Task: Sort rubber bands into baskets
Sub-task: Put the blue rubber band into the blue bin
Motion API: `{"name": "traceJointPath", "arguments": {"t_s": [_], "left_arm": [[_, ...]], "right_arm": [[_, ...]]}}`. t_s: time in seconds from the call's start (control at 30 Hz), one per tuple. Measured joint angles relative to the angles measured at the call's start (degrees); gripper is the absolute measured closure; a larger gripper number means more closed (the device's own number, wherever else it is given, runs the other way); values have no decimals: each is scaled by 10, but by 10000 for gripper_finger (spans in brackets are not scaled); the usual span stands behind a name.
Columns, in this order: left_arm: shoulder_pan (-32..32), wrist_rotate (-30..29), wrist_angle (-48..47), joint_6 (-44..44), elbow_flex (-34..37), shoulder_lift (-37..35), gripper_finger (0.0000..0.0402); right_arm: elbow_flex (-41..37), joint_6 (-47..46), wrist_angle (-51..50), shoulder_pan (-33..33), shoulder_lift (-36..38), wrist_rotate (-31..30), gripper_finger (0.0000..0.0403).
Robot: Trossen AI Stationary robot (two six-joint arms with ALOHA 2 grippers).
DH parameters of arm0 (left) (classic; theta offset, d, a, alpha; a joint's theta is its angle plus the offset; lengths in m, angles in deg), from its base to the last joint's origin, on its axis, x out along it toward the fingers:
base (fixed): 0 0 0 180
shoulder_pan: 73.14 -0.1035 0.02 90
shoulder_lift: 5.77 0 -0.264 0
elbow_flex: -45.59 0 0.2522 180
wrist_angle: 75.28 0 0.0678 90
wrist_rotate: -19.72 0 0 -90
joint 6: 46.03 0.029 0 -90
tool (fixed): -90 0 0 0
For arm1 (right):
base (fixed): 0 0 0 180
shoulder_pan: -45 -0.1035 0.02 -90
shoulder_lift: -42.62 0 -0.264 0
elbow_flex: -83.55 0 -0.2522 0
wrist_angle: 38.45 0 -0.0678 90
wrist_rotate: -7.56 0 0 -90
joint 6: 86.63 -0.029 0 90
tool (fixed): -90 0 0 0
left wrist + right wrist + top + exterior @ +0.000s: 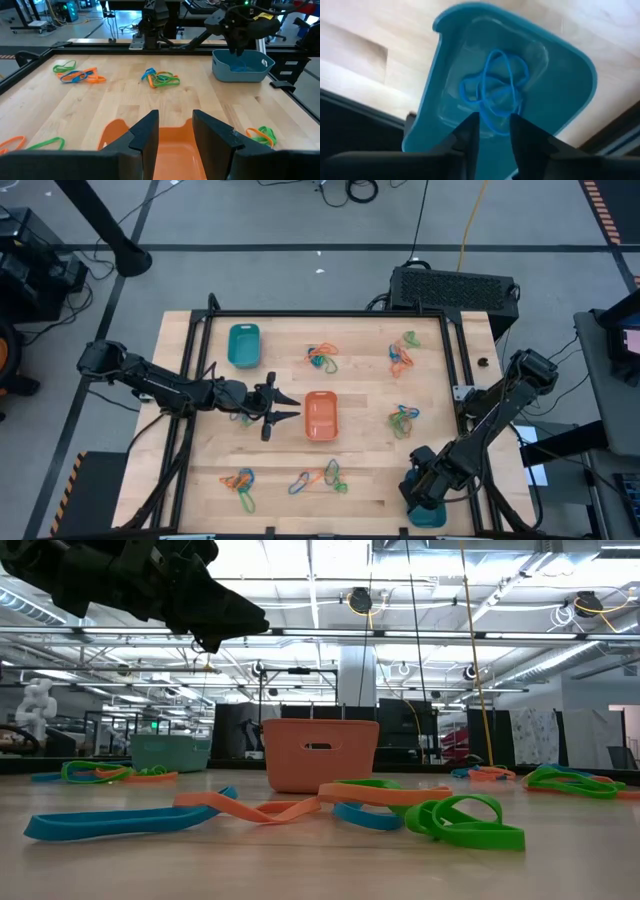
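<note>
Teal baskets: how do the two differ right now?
The far-left teal basket sits clear of both arms, with nothing visible inside; the near-right teal basket holds blue rubber bands, and the right claw hangs over it, fingers apart. Both share colour and rounded shape.

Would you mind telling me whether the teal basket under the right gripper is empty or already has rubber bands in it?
Not empty: the right wrist view shows blue rubber bands lying tangled on the floor of the teal basket, just beyond the right gripper.
</note>
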Motion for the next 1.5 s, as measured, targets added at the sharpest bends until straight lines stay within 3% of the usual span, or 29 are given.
{"name": "traceJointPath", "arguments": {"t_s": [0.2,0.57,0.77,0.9,1.07,1.17,1.3,1.5], "left_arm": [[0,6,-7,0,0,0,274],[0,6,-72,-1,-7,-2,274],[0,5,-302,-67,-66,-33,274],[1,-16,-428,-153,-94,-40,274],[0,-88,-510,-242,-103,-40,274],[-4,-95,-575,-300,-103,-40,274],[-4,-116,-672,-392,-103,-40,274],[-4,-148,-721,-436,-103,-40,274]], "right_arm": [[0,60,27,26,0,30,268],[33,106,65,51,16,46,270],[79,221,44,62,23,-60,270],[84,389,54,89,23,-151,271],[82,605,61,148,23,-257,271],[60,737,133,200,23,-259,271],[15,898,317,266,20,-245,271],[-60,1025,572,315,16,-241,271]]}}
